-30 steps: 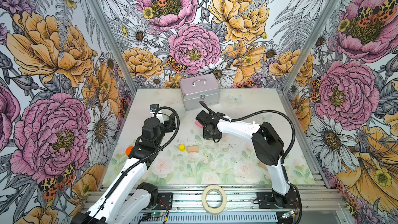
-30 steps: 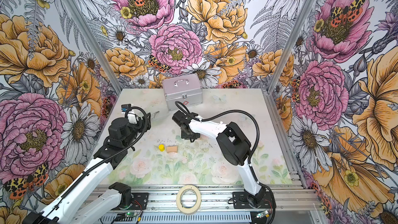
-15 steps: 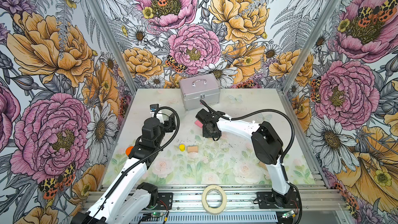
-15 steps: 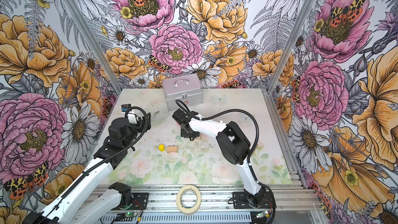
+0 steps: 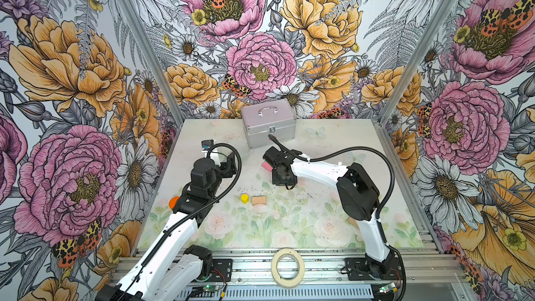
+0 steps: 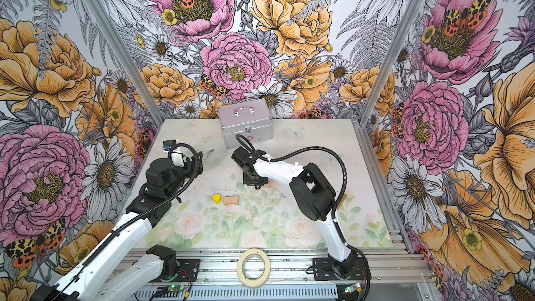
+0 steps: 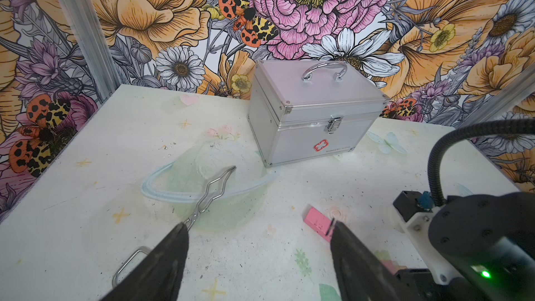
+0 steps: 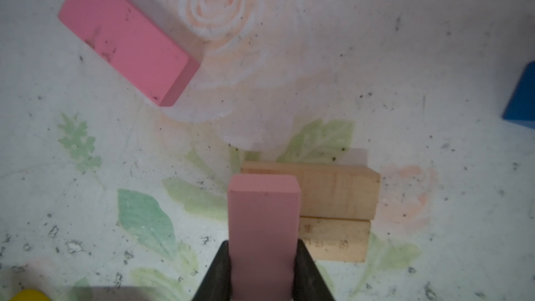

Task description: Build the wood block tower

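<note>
right wrist: right gripper (image 8: 263,259) clamps pink brick (image 8: 263,212) above tan bricks (image 8: 337,198); left gripper (image 7: 259,228) released.

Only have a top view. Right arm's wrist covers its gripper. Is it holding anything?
Observer: Yes. In the right wrist view the right gripper is shut on a pink brick, gripped by one end.
Operator: What's under it?
Observer: A tan brick with a second tan brick touching along its long side. The held brick overlaps both in that view.
Operator: Any block I'm missing?
Observer: A blue block, apart from the tan pair, cut off by the right wrist view's edge.
</note>
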`<state>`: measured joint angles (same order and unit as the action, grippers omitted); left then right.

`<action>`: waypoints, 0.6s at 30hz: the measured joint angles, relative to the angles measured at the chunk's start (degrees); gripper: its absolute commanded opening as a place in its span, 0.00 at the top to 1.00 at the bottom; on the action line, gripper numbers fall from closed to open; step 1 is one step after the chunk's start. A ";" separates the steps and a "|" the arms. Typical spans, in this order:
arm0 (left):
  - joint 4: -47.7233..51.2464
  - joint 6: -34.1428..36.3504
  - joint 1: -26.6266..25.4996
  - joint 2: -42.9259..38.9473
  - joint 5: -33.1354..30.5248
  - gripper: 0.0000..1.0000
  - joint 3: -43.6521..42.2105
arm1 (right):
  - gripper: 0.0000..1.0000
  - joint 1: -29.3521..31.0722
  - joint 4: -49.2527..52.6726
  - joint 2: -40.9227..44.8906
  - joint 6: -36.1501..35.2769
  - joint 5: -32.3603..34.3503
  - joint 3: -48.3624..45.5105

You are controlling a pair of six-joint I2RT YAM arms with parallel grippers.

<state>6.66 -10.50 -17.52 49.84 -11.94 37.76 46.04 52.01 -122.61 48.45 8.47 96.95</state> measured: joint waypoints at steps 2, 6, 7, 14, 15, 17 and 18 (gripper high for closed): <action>0.00 0.00 0.00 0.00 0.00 0.22 0.00 | 1.00 0.00 0.00 0.00 0.00 0.00 0.00; 0.00 0.02 0.00 0.00 0.00 0.22 0.00 | 1.00 0.00 0.00 0.00 0.02 0.00 0.00; -0.02 0.02 0.00 0.00 0.00 0.22 0.00 | 1.00 0.00 0.00 0.00 0.02 0.00 0.00; 0.00 0.02 0.00 0.00 0.00 0.22 0.00 | 1.00 -0.09 0.00 0.00 0.20 0.09 -0.02; 0.00 0.02 0.00 0.00 0.00 0.22 0.00 | 1.00 -0.42 0.00 0.00 0.20 0.09 -0.02; -0.02 0.02 0.00 0.00 0.00 0.22 0.00 | 1.00 -0.76 0.00 0.00 0.20 0.09 -0.02; 0.00 0.02 0.00 0.00 0.00 0.22 0.00 | 1.00 -0.96 0.00 0.00 0.20 0.09 -0.02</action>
<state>6.66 -10.48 -17.52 49.84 -11.94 37.76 45.08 52.01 -122.61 48.64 8.56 96.92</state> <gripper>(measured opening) 0.783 0.303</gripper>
